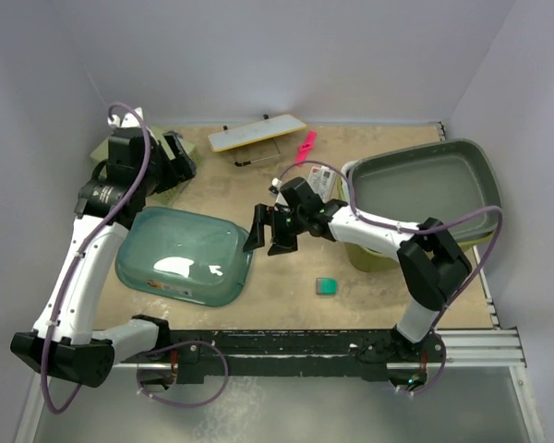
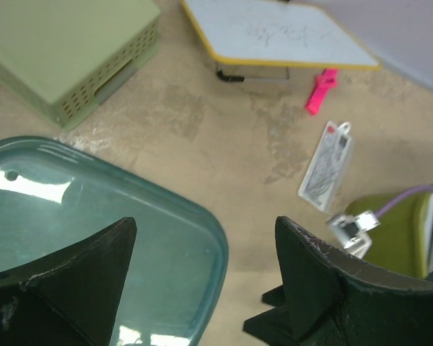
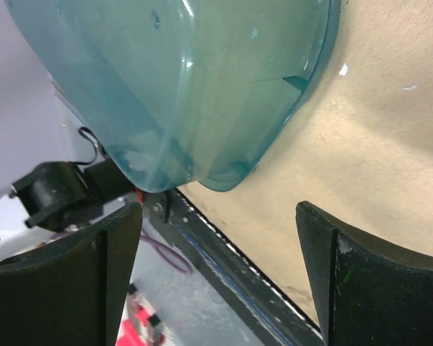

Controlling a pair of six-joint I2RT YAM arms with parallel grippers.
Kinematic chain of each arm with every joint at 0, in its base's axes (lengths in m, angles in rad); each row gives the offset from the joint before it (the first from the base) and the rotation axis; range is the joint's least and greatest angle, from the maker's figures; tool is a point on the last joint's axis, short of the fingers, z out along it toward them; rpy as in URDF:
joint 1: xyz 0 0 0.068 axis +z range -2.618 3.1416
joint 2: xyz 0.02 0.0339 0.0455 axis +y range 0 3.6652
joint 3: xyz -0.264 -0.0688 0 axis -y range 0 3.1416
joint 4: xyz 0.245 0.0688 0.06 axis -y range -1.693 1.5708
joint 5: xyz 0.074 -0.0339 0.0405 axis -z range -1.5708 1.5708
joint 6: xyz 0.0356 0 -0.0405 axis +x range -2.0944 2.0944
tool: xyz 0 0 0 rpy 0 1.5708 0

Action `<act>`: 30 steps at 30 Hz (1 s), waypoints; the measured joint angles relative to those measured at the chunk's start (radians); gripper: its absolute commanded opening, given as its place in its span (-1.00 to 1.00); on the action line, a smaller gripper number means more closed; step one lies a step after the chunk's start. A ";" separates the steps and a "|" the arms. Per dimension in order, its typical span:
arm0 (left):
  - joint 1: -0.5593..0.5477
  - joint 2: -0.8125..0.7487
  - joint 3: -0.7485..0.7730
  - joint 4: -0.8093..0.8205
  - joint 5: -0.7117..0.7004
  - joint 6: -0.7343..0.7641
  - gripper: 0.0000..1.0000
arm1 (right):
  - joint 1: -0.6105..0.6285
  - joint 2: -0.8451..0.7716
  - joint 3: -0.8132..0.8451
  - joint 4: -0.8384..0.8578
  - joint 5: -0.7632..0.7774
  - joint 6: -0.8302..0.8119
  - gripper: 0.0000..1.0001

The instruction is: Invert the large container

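Note:
The large container (image 1: 420, 189) is an olive-green tub with a grey inside, standing at the right of the table with its opening facing up. A strip of its olive wall shows in the left wrist view (image 2: 397, 231). My right gripper (image 1: 268, 231) is open and empty, well left of it, by the right edge of an upturned teal tub (image 1: 185, 254). In the right wrist view the gripper (image 3: 220, 209) faces the teal tub's corner (image 3: 187, 86). My left gripper (image 1: 171, 161) is open and empty at the far left; in its own view the gripper (image 2: 206, 223) hangs over the teal tub (image 2: 94, 238).
A pale yellow-green basket (image 2: 65, 50) lies upside down at the back left. A yellow-edged whiteboard (image 1: 257, 133), a pink clip (image 1: 306, 146) and a white card (image 1: 321, 182) lie toward the back. A small green square (image 1: 326, 286) lies near the front.

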 measured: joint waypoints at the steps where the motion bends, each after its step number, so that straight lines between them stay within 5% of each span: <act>1: -0.002 0.000 -0.015 -0.002 0.004 0.006 0.51 | 0.000 0.000 0.023 -0.048 0.011 -0.047 0.75; 6: -0.060 -0.001 -0.112 -0.019 0.012 0.052 0.51 | -0.003 -0.068 0.105 -0.267 0.120 -0.238 0.78; 14: -0.216 -0.034 -0.309 0.077 0.080 -0.022 0.51 | -0.006 -0.495 0.168 -0.532 0.537 -0.404 1.00; 19: -0.377 0.041 -0.372 0.215 0.080 -0.115 0.51 | -0.030 -0.661 0.227 -0.592 0.817 -0.454 0.91; 26: -0.561 0.296 -0.386 0.355 0.069 -0.158 0.52 | -0.298 -0.534 0.259 -0.675 0.885 -0.509 0.60; 30: -0.573 0.375 -0.411 0.347 0.006 -0.156 0.52 | -0.339 -0.422 0.254 -0.687 0.834 -0.543 0.46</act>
